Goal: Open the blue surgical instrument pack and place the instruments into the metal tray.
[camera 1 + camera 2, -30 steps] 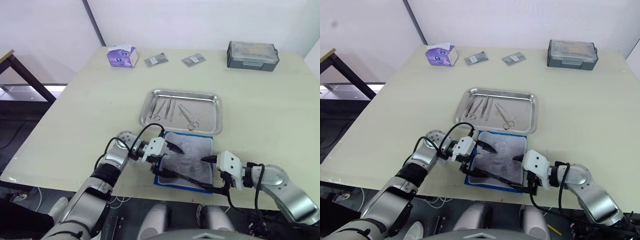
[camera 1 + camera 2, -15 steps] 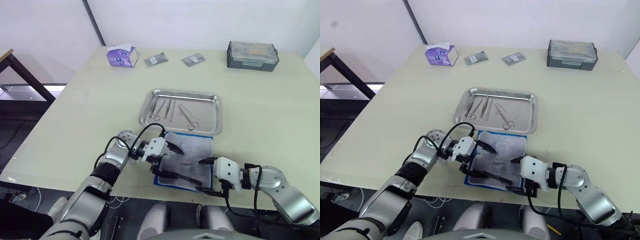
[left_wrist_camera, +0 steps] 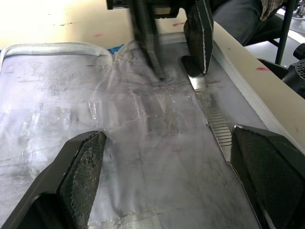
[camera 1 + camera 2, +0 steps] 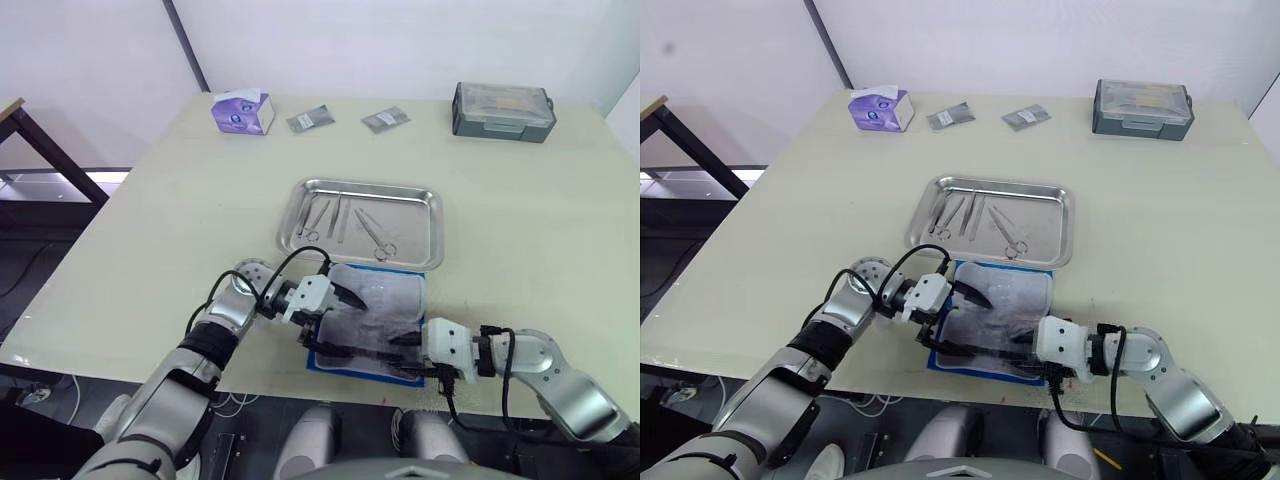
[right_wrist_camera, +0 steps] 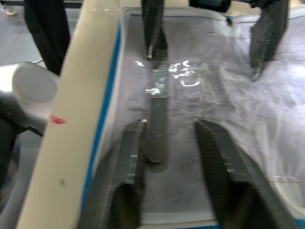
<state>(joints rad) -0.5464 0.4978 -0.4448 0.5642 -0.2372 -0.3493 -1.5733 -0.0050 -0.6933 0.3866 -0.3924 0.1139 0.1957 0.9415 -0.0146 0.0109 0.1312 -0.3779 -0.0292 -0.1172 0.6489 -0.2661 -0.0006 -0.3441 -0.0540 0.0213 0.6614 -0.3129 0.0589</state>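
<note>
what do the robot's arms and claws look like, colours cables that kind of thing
Both arms have silver-grey metal shells with black joints and loose black cables looping along the forearms. Each wrist ends in a white boxy block. The left claw and right claw each carry two black tapered fingers with rough inner faces.

Cream table [image 4: 150, 220], white wall [image 4: 400, 40], dark floor [image 4: 30, 260].
</note>
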